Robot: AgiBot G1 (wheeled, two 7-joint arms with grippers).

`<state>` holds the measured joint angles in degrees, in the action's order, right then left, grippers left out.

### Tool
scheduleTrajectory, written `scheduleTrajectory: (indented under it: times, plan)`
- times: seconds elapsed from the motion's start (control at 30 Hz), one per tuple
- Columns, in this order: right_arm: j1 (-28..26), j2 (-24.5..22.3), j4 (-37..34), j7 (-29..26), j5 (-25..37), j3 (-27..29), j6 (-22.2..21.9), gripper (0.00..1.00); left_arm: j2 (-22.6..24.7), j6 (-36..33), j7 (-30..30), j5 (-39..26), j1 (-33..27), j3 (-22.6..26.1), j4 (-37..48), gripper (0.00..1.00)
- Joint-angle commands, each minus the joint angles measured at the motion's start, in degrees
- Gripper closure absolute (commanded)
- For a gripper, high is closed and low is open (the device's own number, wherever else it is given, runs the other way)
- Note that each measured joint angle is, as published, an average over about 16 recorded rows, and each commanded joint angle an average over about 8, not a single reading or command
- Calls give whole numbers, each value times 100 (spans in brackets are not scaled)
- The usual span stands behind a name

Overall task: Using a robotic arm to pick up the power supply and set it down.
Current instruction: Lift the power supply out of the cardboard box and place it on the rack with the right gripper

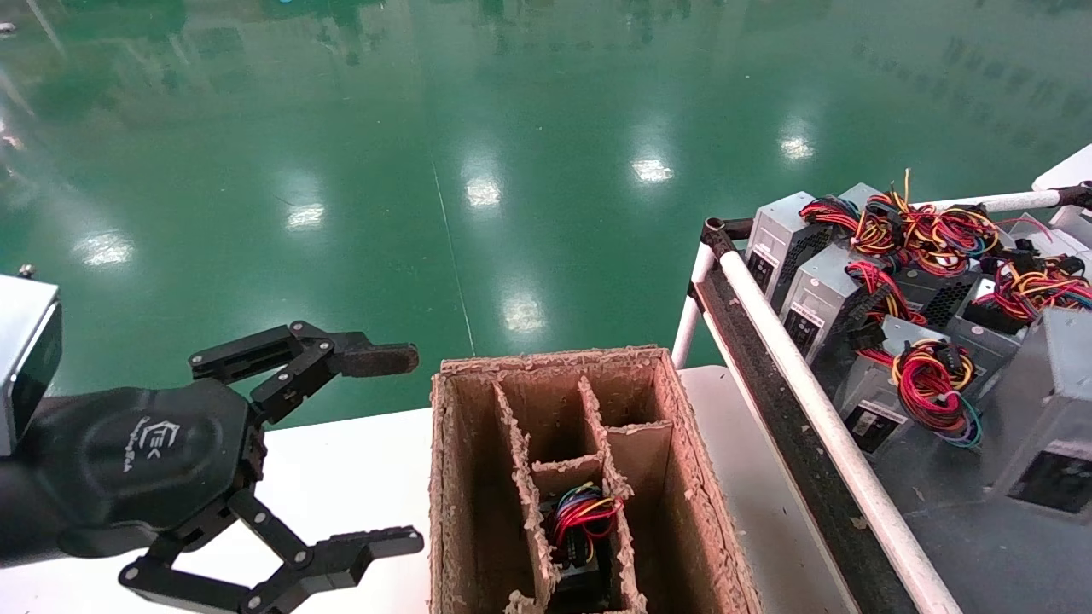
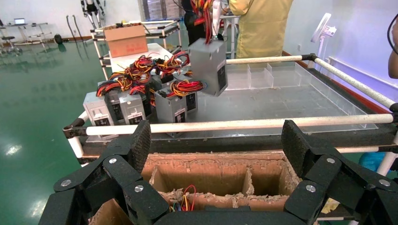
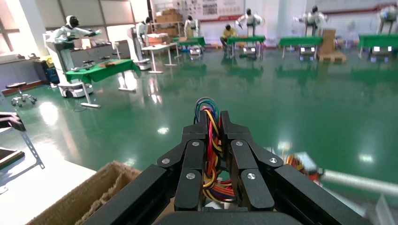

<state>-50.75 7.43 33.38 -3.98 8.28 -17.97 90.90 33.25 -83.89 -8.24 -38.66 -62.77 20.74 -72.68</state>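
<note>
Right end effector (image 3: 213, 126) is clamped on the coloured wire bundle of a power supply (image 2: 209, 65), which hangs by its wires above the clear tray (image 2: 300, 101), apart from the other grey units (image 2: 141, 101) grouped at one end. Left end effector (image 1: 392, 448) is released, fingers spread wide, held over the white worktop (image 1: 341, 477) just beside the divided cardboard box (image 1: 589, 486). One box compartment contains another wired unit (image 1: 582, 524).

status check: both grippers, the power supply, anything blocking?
Left gripper open, idle beside cardboard box. Right gripper shut on wire bundle; power supply hangs from it above the tray. Nothing blocking visible; one box cell already holds a unit.
</note>
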Motion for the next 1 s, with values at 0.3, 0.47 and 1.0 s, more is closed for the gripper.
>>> scheduleTrajectory:
  times: [0.3, 0.47, 1.0]
  plan:
    - [435, 344, -138, -83, -181, -198, -155, 100, 0, 0, 0, 0, 0, 1, 0, 0]
    - [148, 567, -180, -159, 127, -321, -332, 100, 0, 0, 0, 1, 0, 1, 0, 0]
    - [-1061, 1131, -817, -84, 1241, -713, -418, 100, -1, 1, 1, 1, -1, 2, 0, 0]
